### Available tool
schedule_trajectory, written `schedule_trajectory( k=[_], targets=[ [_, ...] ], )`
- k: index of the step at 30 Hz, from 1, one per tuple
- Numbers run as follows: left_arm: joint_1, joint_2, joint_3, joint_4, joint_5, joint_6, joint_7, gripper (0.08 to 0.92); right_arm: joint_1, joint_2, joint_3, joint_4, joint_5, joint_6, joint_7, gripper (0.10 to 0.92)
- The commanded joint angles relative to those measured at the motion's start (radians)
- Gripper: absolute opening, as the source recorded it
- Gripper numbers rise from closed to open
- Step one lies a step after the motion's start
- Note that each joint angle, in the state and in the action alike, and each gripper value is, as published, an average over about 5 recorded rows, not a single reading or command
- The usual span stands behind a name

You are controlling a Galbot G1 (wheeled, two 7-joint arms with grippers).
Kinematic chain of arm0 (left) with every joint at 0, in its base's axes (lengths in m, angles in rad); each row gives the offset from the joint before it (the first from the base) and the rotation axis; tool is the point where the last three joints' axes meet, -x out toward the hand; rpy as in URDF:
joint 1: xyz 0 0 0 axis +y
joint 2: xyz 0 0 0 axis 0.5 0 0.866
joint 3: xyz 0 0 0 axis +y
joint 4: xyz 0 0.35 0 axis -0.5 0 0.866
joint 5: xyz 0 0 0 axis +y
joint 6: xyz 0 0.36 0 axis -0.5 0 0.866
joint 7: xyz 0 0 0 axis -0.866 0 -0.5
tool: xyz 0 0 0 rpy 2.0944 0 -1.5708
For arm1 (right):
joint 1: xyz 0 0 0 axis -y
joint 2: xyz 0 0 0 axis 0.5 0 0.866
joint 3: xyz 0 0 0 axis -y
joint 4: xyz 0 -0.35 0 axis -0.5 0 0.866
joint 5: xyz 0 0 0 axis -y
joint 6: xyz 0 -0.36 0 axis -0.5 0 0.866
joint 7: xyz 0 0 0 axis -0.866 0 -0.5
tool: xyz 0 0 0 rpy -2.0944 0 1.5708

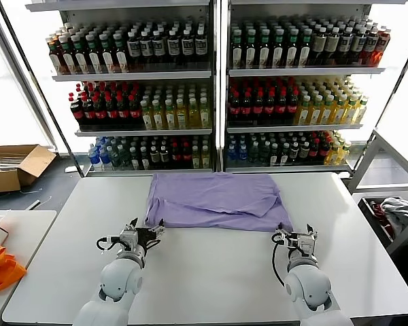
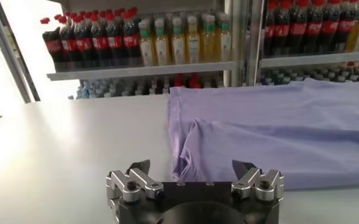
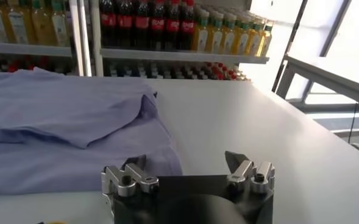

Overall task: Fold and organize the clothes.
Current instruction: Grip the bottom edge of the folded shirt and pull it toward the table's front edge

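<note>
Spanning the rear, drink shelves (image 1: 217, 88) are seen behind the white surface (image 1: 211, 272). A lavender T-shirt (image 1: 217, 200), partly folded, is laid at the surface's far middle. L pincer (image 1: 146, 233) & R pincer (image 1: 297, 234) are held apart, empty, near the shirt's front corners.

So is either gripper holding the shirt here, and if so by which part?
Nothing is held. The left gripper and right gripper both stand open just short of the lavender T-shirt's near edge.
</note>
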Motion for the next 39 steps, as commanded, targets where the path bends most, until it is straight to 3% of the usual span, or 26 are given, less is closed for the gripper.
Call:
schedule_trajectory(
  k=[1,5,8,30,33,39],
  targets=[
    [-0.007,0.005,0.001,0.01,-0.015,0.014,-0.002,0.823,0.007,0.004,-0.001,-0.011,0.001,0.001,-0.006,0.823],
    [-0.003,0.011,0.002,0.016,-0.015,0.014,-0.001,0.817,0.003,0.008,-0.011,-0.024,-0.008,0.001,-0.012,0.8],
    [0.005,0.017,0.003,0.013,-0.015,0.014,0.001,0.767,-0.008,0.008,-0.016,-0.031,-0.013,0.001,-0.017,0.73],
    [0.051,0.027,0.024,-0.033,0.044,-0.001,0.035,0.138,-0.069,-0.013,0.004,0.003,-0.005,0.028,-0.041,0.129],
    [0.06,0.032,0.023,-0.05,0.054,-0.009,0.039,0.096,-0.08,-0.014,0.007,0.023,-0.005,0.029,-0.042,0.113],
    [0.097,0.044,0.017,-0.132,0.064,-0.019,0.036,0.088,-0.135,-0.012,0.012,0.131,-0.009,0.022,-0.037,0.113]
  ],
)
